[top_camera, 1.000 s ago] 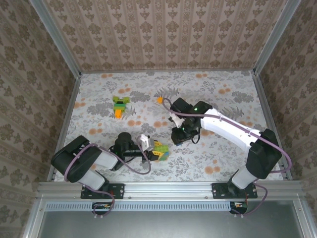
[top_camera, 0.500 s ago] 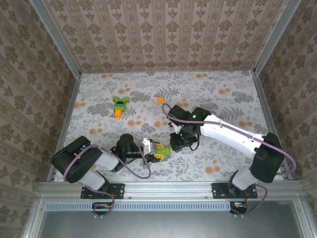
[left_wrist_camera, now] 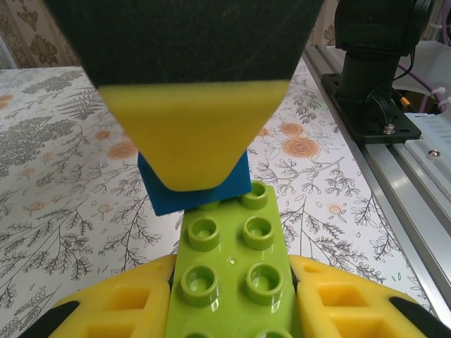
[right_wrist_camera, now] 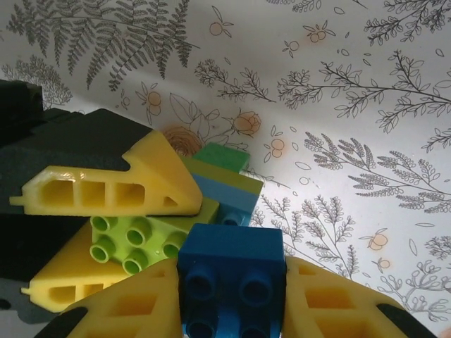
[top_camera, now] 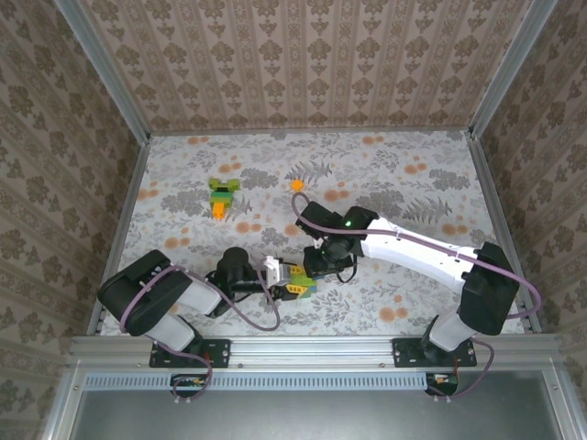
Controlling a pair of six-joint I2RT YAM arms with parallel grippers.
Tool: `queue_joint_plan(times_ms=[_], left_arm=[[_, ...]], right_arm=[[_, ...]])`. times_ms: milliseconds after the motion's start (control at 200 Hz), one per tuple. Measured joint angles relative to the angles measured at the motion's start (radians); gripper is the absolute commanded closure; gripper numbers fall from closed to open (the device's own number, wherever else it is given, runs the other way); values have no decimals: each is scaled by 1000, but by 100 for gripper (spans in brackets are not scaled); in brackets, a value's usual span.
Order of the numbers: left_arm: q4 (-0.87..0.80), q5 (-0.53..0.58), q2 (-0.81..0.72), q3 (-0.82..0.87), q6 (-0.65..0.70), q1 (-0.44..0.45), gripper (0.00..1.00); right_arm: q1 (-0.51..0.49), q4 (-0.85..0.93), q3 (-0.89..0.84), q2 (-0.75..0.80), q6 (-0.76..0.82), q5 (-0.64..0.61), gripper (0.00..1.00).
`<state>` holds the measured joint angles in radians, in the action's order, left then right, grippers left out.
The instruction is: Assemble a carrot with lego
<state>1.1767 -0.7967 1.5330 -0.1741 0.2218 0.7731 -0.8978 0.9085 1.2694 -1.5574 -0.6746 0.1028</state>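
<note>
My left gripper (top_camera: 273, 273) is shut on a lime lego brick (left_wrist_camera: 229, 271), studs facing the camera, its yellow fingers (left_wrist_camera: 113, 303) on both sides. In the right wrist view, green, lime and blue layers (right_wrist_camera: 225, 179) sit at that brick's far end. My right gripper (top_camera: 315, 265) is shut on a blue brick (right_wrist_camera: 232, 278) and holds it against the end of the lime brick (right_wrist_camera: 134, 239). The same blue brick (left_wrist_camera: 194, 193) sits at the lime brick's far end in the left wrist view. A small carrot (top_camera: 221, 194), green top and orange tip, lies at the far left.
A loose orange brick (top_camera: 297, 184) lies on the patterned table (top_camera: 413, 174) behind the right arm. Both grippers meet near the front edge, close to the metal rail (top_camera: 312, 348). Walls close in the table on three sides.
The right gripper has carried the blue brick forward and left until it meets the lime brick. The left gripper has shifted slightly with its brick.
</note>
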Motion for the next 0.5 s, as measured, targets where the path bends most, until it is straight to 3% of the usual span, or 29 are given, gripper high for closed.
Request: queue_joint_plan(times_ms=[500], left_arm=[[-2,0,12,-13,0,0,76]], right_arm=[[-9,-42,-38,32,-89,-26,77]])
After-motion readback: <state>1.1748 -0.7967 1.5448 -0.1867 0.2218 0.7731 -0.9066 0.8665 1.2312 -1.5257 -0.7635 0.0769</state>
